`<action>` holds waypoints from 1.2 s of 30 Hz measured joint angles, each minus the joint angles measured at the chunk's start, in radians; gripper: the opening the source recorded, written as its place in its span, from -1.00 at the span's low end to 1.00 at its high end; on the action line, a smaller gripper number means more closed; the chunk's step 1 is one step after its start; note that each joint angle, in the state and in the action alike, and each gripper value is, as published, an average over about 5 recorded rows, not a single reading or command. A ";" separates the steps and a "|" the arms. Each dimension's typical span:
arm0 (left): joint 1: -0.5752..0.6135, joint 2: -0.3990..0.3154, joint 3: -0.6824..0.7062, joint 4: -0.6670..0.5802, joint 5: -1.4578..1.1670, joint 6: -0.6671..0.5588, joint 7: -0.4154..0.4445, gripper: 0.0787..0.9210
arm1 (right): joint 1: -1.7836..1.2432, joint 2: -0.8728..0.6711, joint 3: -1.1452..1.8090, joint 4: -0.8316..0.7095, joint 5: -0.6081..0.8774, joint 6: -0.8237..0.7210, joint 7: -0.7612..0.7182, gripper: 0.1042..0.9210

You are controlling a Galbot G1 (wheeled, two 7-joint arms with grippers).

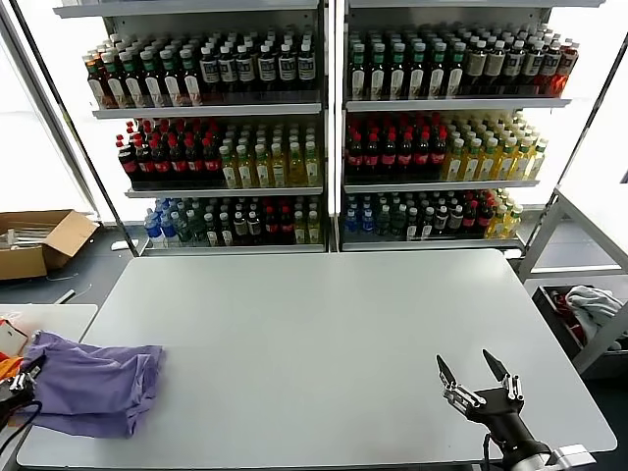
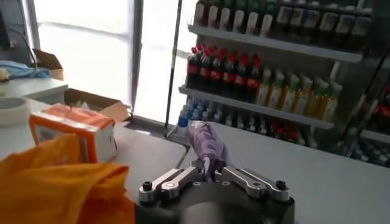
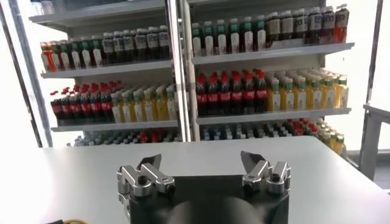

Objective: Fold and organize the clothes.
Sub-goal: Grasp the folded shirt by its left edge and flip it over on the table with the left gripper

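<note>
The clothes are one lavender T-shirt [image 1: 93, 385], lying crumpled at the near left corner of the grey table [image 1: 324, 334]. My left gripper [image 1: 24, 379] is at the table's left edge, shut on a bunched edge of the shirt. In the left wrist view the purple cloth [image 2: 206, 140] rises pinched between the closed fingers of the left gripper [image 2: 209, 168]. My right gripper [image 1: 474, 377] hovers over the near right part of the table, well away from the shirt. Its jaws stand wide with nothing between them, as the right wrist view of the right gripper [image 3: 201, 162] also shows.
Bottle shelves [image 1: 324, 108] stand behind the table. A side table at the left holds an orange cloth [image 2: 58, 182], an orange-and-white box [image 2: 73, 129] and a tape roll [image 2: 12, 111]. A cardboard box [image 1: 39, 240] lies on the floor at left. A bin with cloth [image 1: 589, 309] is at right.
</note>
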 measured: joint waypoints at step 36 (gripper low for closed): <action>-0.228 -0.159 0.894 -0.065 0.221 0.012 -0.107 -0.77 | 0.037 -0.005 -0.055 0.012 -0.024 -0.055 0.033 0.76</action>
